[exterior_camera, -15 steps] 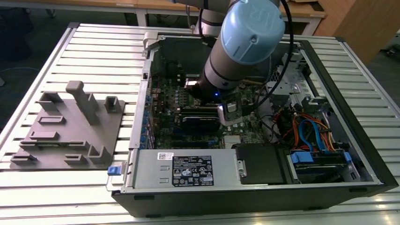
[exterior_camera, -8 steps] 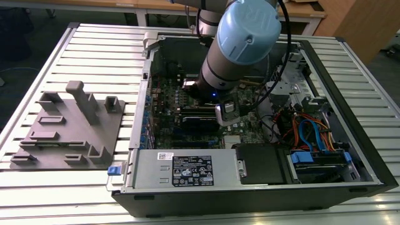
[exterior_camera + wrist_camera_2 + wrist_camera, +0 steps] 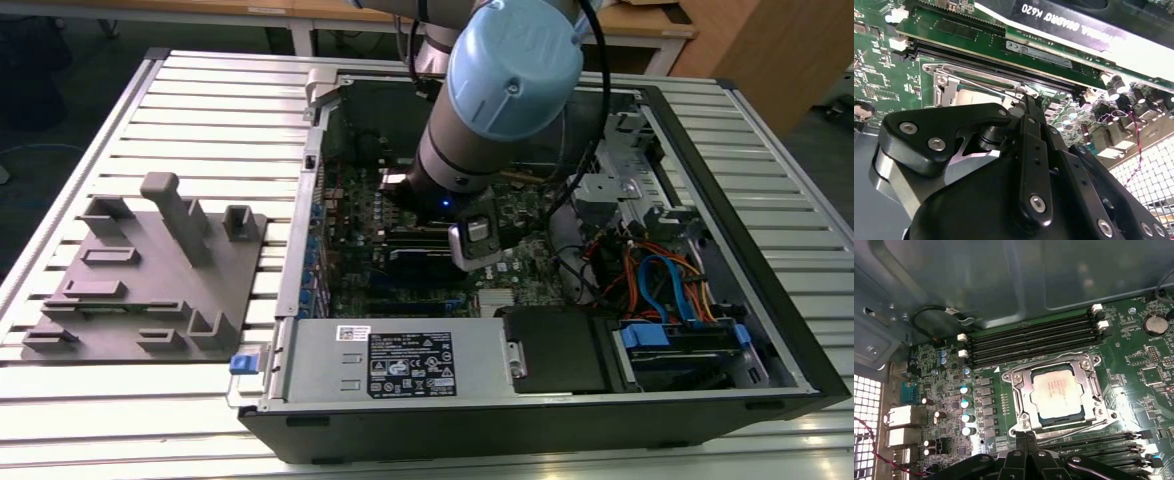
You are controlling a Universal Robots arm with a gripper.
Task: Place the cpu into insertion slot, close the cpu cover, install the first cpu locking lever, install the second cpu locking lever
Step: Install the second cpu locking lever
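Note:
The cpu (image 3: 1058,390), a silver-tan square, lies flat in the insertion slot (image 3: 1040,416) on the green board. The cpu cover (image 3: 1021,390), a metal frame with a square window, is down over it. A thin wire lever (image 3: 1076,426) runs along the socket's side nearest my gripper, and another lever (image 3: 1046,362) runs along the side by the memory slots. My gripper (image 3: 1026,437) is shut, its black fingertips (image 3: 1030,102) pressed together at the socket's corner, right by the lever's end (image 3: 979,82). I cannot tell whether they pinch the wire. In the exterior view the arm (image 3: 494,90) reaches down into the open computer case.
Long black memory slots (image 3: 1029,340) flank the socket on two sides. A graphics card (image 3: 1079,20) stands past them. Capacitors (image 3: 965,402) line one side of the socket. In the case sit a power supply (image 3: 387,360) and cables (image 3: 667,280). A grey fixture plate (image 3: 147,270) lies outside.

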